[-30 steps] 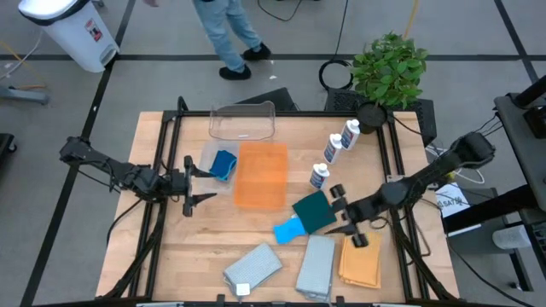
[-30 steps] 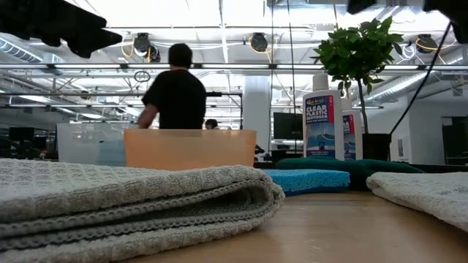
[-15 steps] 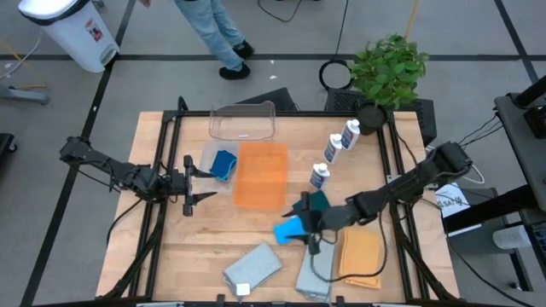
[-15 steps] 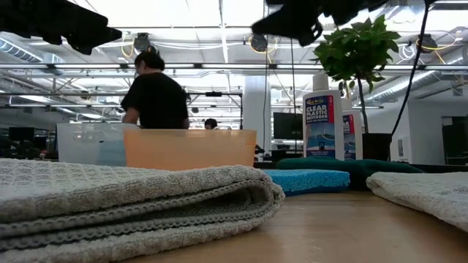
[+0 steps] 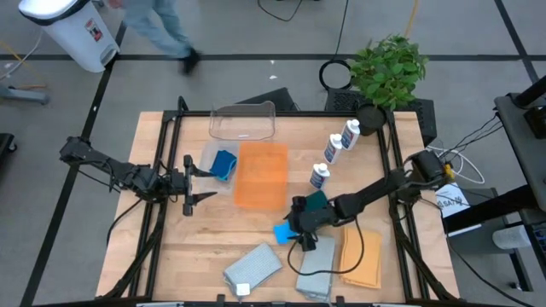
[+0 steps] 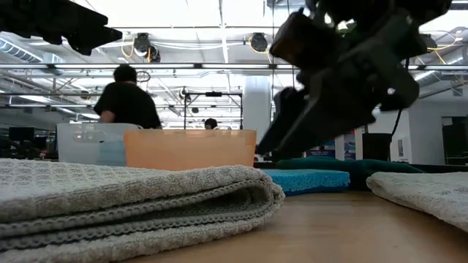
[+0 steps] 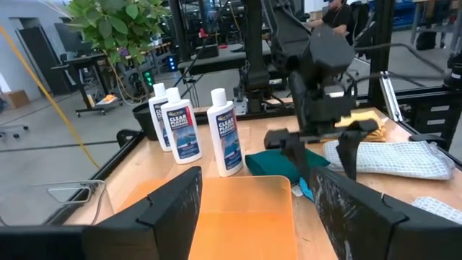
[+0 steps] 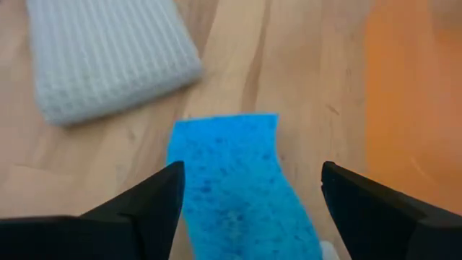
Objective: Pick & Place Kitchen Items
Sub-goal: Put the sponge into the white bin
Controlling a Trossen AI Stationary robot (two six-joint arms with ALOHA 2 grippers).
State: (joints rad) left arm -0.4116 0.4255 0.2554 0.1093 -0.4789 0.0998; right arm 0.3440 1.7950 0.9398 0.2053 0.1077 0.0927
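Note:
A light blue square pad (image 5: 281, 232) lies flat on the wooden table, beside a dark green pad (image 5: 317, 201). My right gripper (image 5: 295, 230) hangs open just above the light blue pad (image 8: 238, 180), slanting down, one finger on either side and clear of it. Three white blue-labelled bottles (image 5: 333, 150) stand upright in a row at the far right. Blue sponges (image 5: 223, 163) lie in a small clear tray. Two grey folded cloths (image 5: 253, 266) and an orange cloth (image 5: 363, 256) lie at the near edge. My left gripper (image 5: 188, 182) waits open and level at the left, holding nothing.
An orange translucent bin (image 5: 261, 175) stands mid-table, and a clear plastic tub (image 5: 243, 122) at the far edge. A green potted plant (image 5: 388, 66) stands at the far right corner. A person (image 5: 162, 30) walks on the floor beyond the table.
My right gripper has swung from over the orange cloth toward the table's left, has sunk and has tipped its fingers downward, ending over the light blue pad. The person beyond the table has walked toward the left. The items on the table have kept their places.

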